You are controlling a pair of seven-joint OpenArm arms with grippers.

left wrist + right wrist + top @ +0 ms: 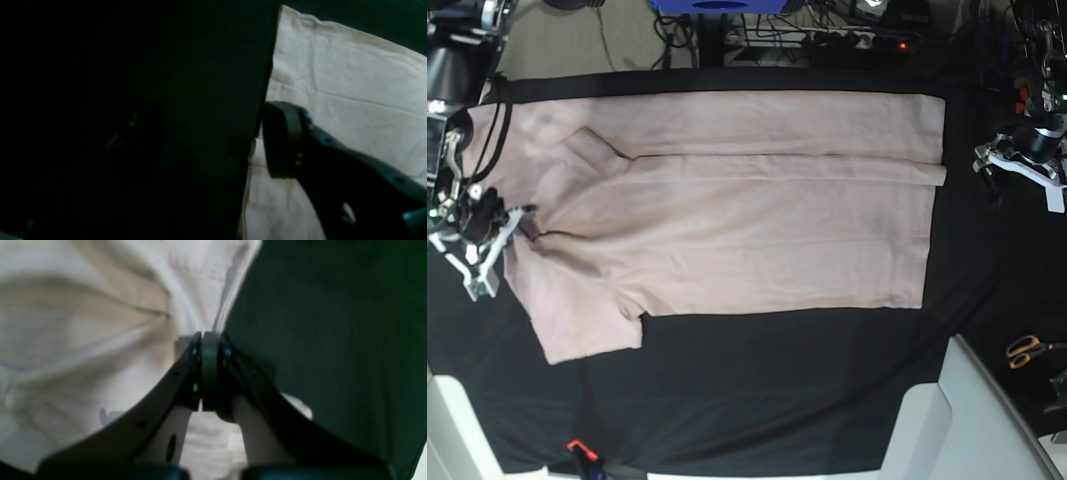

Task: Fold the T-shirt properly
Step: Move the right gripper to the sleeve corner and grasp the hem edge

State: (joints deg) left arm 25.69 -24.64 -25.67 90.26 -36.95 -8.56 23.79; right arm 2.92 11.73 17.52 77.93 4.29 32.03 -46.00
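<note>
The pale pink T-shirt [757,220] lies spread on the black table cloth [777,390], its far long side folded over toward the middle. My right gripper [517,218] is at the shirt's left end. In the right wrist view its fingers [208,366] are pressed together on the fabric edge [213,320], and creases run in toward the tips. My left gripper [992,165] hovers just off the shirt's right end, open. In the left wrist view one black finger [283,140] shows by the shirt's edge [333,83]; the other is lost in the dark.
Orange-handled scissors [1027,350] lie off the cloth at the right. A pale grey table edge [972,420] shows at the bottom right. Cables and a blue object [717,5] sit behind the table. A small orange item [577,446] lies at the front edge.
</note>
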